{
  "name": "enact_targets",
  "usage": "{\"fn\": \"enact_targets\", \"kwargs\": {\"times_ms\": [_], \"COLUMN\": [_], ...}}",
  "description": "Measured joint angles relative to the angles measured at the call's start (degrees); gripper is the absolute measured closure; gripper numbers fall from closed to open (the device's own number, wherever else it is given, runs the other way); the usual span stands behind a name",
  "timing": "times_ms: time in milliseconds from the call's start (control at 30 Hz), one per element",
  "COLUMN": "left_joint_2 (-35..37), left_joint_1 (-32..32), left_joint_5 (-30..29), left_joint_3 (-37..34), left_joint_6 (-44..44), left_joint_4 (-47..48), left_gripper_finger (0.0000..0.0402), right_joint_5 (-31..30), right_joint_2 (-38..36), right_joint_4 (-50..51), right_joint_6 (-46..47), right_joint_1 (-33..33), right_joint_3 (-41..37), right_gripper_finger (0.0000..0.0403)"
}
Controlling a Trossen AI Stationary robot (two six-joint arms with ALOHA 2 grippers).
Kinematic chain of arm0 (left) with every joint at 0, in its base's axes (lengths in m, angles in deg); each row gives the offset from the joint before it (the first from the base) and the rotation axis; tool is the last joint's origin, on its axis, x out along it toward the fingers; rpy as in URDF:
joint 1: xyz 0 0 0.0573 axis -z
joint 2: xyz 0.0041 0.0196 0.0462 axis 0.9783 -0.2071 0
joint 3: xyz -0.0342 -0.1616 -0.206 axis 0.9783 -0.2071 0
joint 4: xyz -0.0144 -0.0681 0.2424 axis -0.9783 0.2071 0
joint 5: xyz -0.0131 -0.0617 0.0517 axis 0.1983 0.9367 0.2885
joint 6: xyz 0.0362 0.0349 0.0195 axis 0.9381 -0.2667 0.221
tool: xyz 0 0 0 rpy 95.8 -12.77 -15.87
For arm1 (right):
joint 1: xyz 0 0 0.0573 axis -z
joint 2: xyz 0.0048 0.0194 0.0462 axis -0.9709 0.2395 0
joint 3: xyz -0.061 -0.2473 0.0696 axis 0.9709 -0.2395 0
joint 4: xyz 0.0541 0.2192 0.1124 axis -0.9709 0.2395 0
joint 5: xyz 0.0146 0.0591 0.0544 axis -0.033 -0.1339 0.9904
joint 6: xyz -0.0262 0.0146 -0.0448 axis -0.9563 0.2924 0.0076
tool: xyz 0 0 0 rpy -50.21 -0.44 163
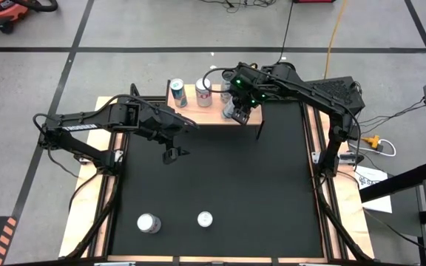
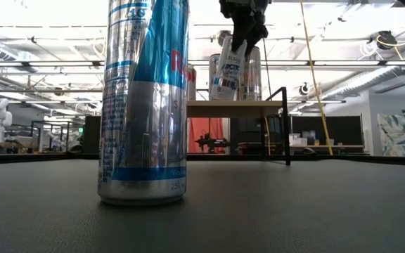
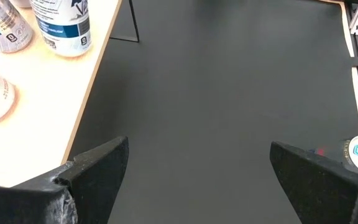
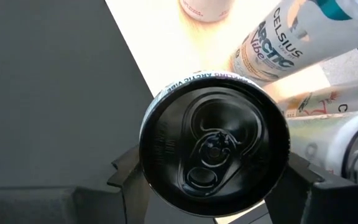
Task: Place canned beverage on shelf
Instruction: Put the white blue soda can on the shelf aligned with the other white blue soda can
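Up at the shelf [image 1: 214, 111], the right tool [image 1: 237, 112] pinches a can [image 4: 214, 144] above its top. The left tool [image 1: 173, 154] hovers spread over the worktop [image 1: 220, 185].

On the shelf [image 4: 166, 43], the can [image 4: 291, 37] standing behind the held can [image 4: 213, 143] reads "CELSIUS" and "ARCTIC Vibe". The held can, clamped in the right gripper [image 4: 213, 180], carries "ARCTIC VIBE" around its top rim. In the low view, that can [image 2: 227, 70] above the shelf [image 2: 234, 105] shows "ARCTIC" on its side. The tall can [image 2: 144, 98] nearest the camera, in front of the shelf, reads "250 ml" near its base, with red letters partly visible.
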Motion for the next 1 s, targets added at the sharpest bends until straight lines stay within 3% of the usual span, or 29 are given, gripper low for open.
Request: {"fn": "enact_targets", "kwargs": {"times_ms": [467, 767, 1000], "left_joint_2": [0.0, 0.0, 0.0], "left_joint_1": [0.0, 0.0, 0.0], "left_joint_5": [0.0, 0.0, 0.0], "left_joint_3": [0.0, 0.0, 0.0], "left_joint_6": [-0.02, -0.02, -0.02], "left_joint_4": [-0.01, -0.01, -0.01], "left_gripper_finger": [0.0008, 0.0008, 0.0008], "right_joint_5": [0.02, -0.09, -0.2], "right_joint_2": [0.0, 0.0, 0.0], "right_joint_4": [-0.02, -0.75, -3.35], "right_joint_6": [-0.76, -0.76, -0.76], "right_joint_1": [0.0, 0.0, 0.0], "right_joint_3": [-0.07, -0.07, -0.07], "right_gripper_finger": [0.0184, 0.0144, 0.0139]}}
